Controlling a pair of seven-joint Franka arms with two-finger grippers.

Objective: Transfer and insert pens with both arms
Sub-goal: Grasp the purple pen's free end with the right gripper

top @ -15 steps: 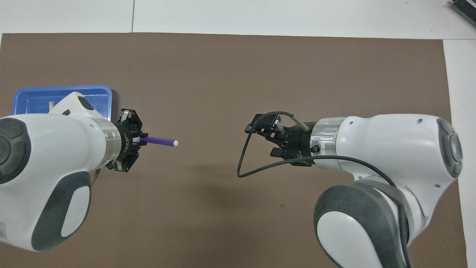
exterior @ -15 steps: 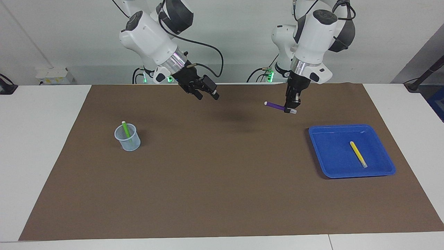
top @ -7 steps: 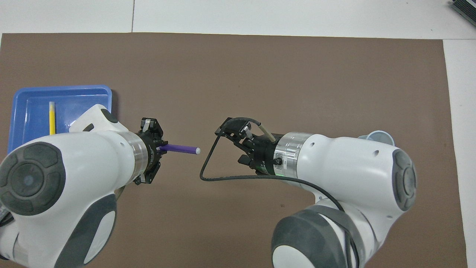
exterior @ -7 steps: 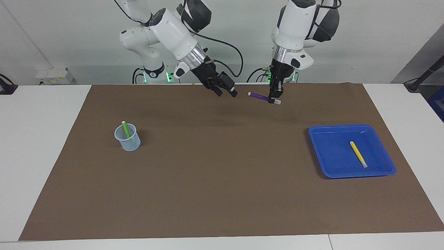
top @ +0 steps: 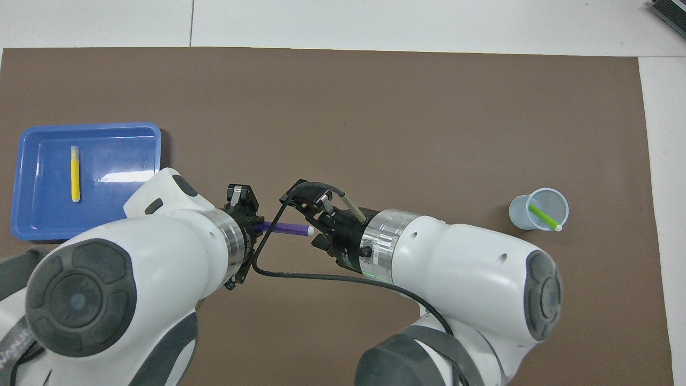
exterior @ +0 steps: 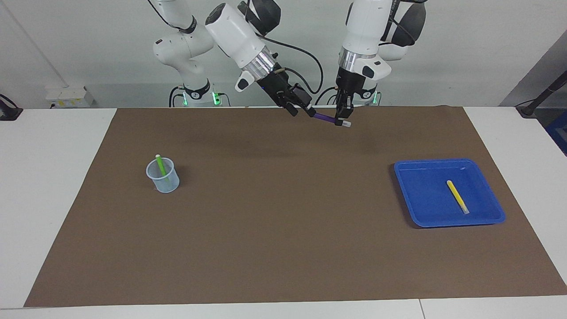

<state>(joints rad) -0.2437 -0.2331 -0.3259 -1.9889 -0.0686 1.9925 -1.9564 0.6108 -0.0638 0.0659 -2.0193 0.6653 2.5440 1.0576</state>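
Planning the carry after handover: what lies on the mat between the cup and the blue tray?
Bare brown mat between the cup and the blue tray; the facing view shows it plainly.

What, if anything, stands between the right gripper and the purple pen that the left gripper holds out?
Nothing visible. The left gripper is shut on the purple pen in the air over the mat, and the open right gripper is already at the pen's free end, with no object between them.
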